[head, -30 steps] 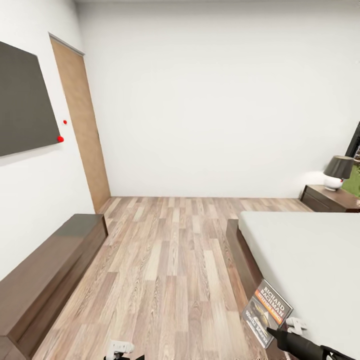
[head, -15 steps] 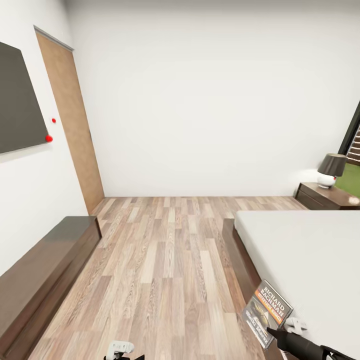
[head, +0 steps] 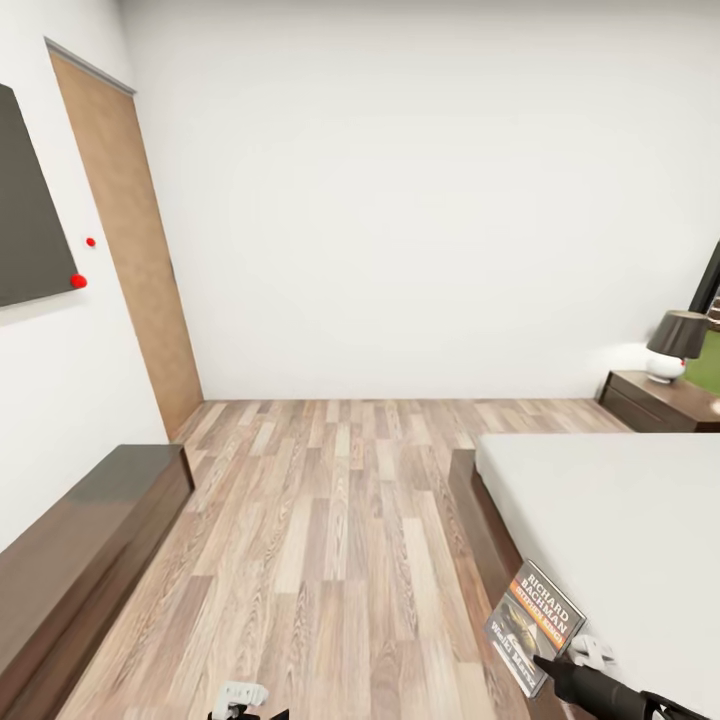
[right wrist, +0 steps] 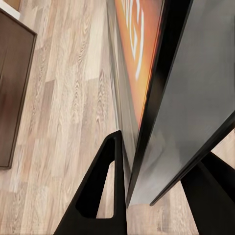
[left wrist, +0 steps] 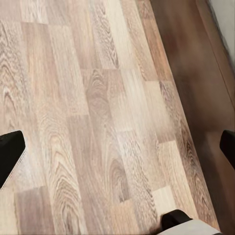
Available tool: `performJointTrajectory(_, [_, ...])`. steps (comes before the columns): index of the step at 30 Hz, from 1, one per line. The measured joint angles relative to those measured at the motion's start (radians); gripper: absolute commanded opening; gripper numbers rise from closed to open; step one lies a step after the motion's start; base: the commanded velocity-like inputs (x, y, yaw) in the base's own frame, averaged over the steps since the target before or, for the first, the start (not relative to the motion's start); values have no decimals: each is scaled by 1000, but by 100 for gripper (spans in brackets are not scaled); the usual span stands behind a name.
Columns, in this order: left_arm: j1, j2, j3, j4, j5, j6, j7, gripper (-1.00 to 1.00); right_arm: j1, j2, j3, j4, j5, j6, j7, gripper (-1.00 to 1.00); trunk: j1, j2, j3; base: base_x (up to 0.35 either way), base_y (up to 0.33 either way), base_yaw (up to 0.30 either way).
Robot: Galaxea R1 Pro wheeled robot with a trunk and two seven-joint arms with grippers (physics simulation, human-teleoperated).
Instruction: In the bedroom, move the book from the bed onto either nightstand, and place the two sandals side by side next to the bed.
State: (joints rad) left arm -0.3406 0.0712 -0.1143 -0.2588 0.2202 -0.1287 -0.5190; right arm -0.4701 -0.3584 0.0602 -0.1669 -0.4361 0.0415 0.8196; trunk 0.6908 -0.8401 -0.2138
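The bedroom has white walls and a wood-plank floor (head: 330, 520), with the bed (head: 620, 530) along its right side. My right gripper (head: 545, 662) pinches the book (head: 533, 624) by its lower edge, holding it tilted upright over the bed's near left edge. Beyond the bed's far corner stands the nightstand (head: 665, 400) carrying a lamp (head: 674, 345); my left gripper (left wrist: 117, 147) hangs over the floor, jaws spread.

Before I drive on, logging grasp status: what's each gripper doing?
Left gripper: open, empty, over the floor.
Right gripper: shut on the book.
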Motion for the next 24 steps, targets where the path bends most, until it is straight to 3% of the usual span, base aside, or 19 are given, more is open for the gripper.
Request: performJointTrajectory(24, [1, 0, 0, 1, 0, 0, 0, 100, 0, 0, 1, 0, 0, 0, 0, -100, 0, 0, 0, 330, 0, 0])
